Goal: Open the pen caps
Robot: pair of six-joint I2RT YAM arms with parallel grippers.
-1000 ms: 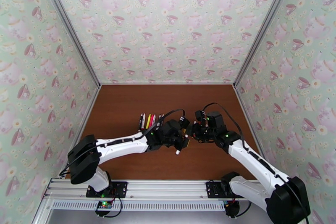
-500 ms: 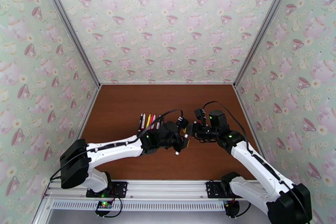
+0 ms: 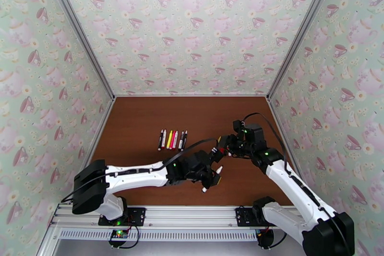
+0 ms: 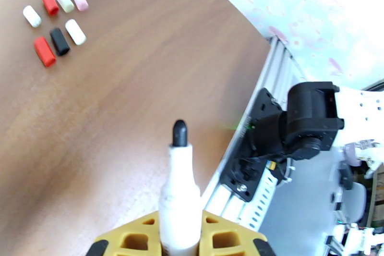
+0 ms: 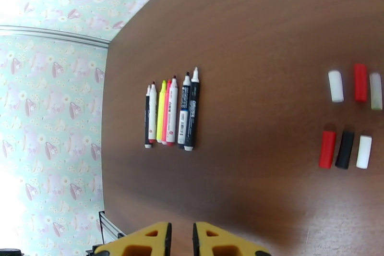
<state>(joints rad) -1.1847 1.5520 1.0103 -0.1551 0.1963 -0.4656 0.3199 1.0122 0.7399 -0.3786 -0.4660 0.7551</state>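
The brown tabletop sat inside walls papered with teacups. Your left end effector was clamped on a white pen, with its yellow fingers pressed against either side of the barrel. The pen stuck out past them with its black tip bare, held in the air above the tabletop close to the front rail.

Your right end effector hovered over the tabletop with its fingers nearly together, and a slim strip of brown showed between them. Nothing appeared in that gap. I could not tell whether something was pinched lower down, out of the wrist camera's sight. From above, the two end effectors were near each other but apart, with the right one farther from the rail.

The loose pen caps lay on the tabletop in two short rows. From the left wrist you could count seven: two red, two white, one black, one cream and one pink. The row of pens lay well apart from the caps, side by side and tightly packed, with their bare tips all pointing the same way. I counted seven there, among them one yellow and one pink-red, though the middle ones were hard to separate.
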